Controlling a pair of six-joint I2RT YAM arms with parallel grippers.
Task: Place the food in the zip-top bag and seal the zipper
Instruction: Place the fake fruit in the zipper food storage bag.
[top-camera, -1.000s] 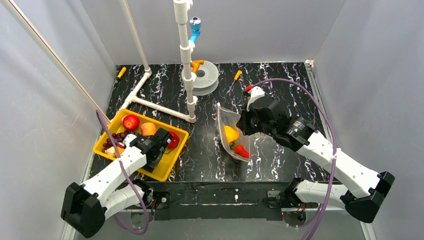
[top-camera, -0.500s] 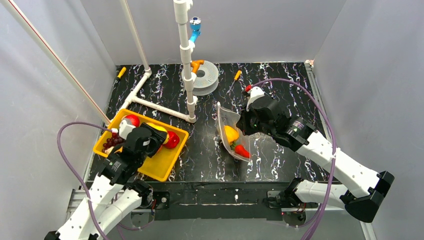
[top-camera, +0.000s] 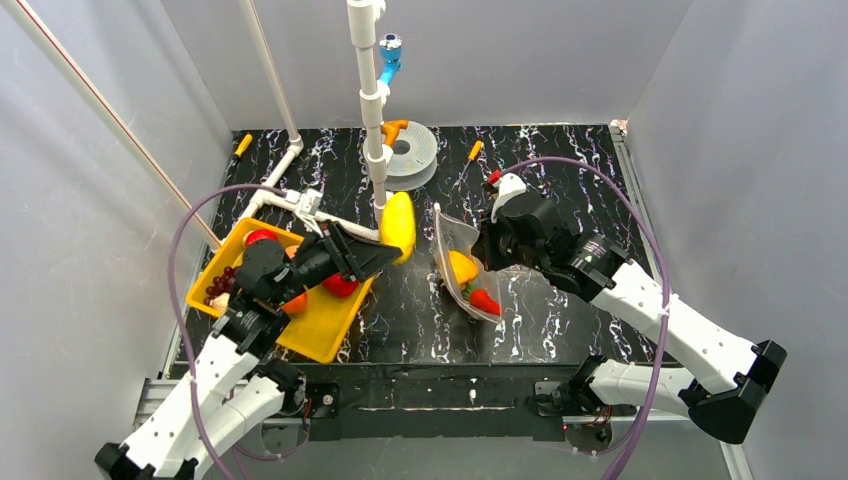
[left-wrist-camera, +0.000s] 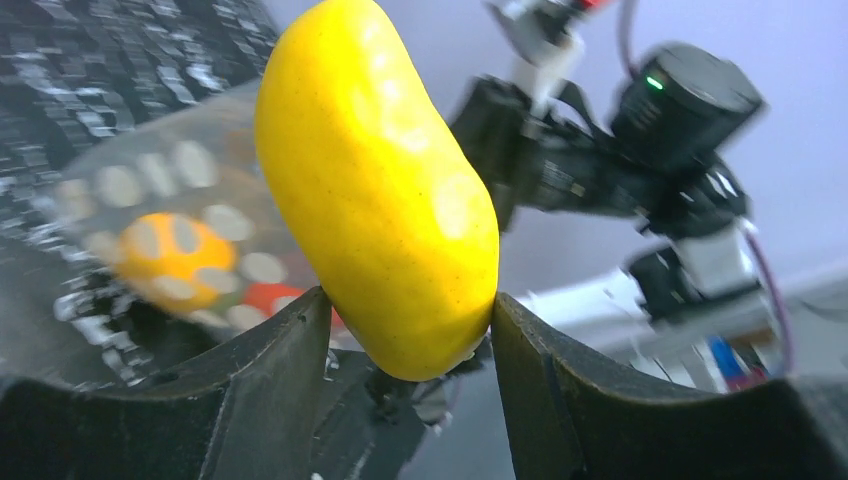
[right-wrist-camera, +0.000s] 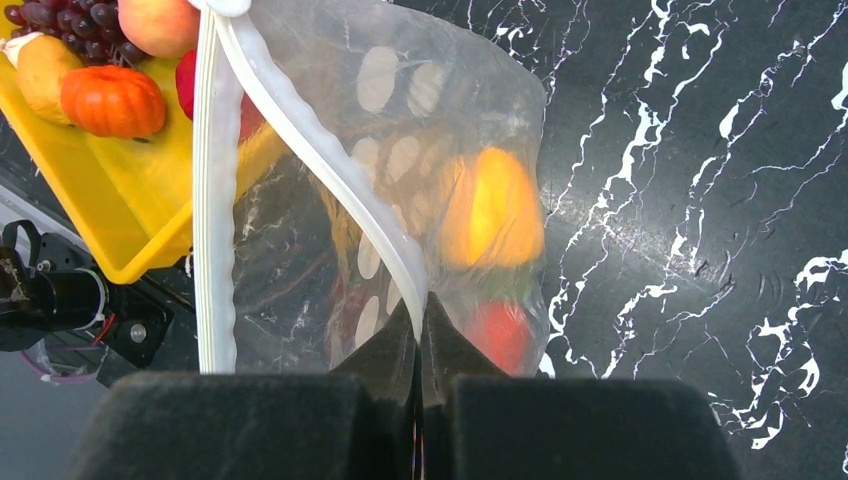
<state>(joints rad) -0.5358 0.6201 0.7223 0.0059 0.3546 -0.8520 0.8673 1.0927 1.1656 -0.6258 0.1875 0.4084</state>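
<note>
You are mid-transfer: your left gripper (left-wrist-camera: 408, 305) clamps the yellow fruit (left-wrist-camera: 375, 180) over the table's middle, just left of the zip-top bag (right-wrist-camera: 440, 120). Your right gripper (right-wrist-camera: 420, 335) pinches the zipper (right-wrist-camera: 300, 130), holding the mouth open. Next, steer the fruit inside. The bag contains an orange piece (right-wrist-camera: 490, 205) and a red one (right-wrist-camera: 500, 335). The yellow tray (top-camera: 320, 325) near the left edge holds grapes (right-wrist-camera: 45, 15), pumpkin (right-wrist-camera: 110, 100) and peach (right-wrist-camera: 160, 22).

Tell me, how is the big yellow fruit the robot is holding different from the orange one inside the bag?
The yellow fruit is pinched in the left gripper, outside the bag; the orange fruit lies inside it. The yellow fruit is long and plain yellow; the orange fruit looks rounder and deeper in colour. From above, the yellow fruit also looks bigger than the orange fruit. Both are smooth and warm-coloured.
</note>
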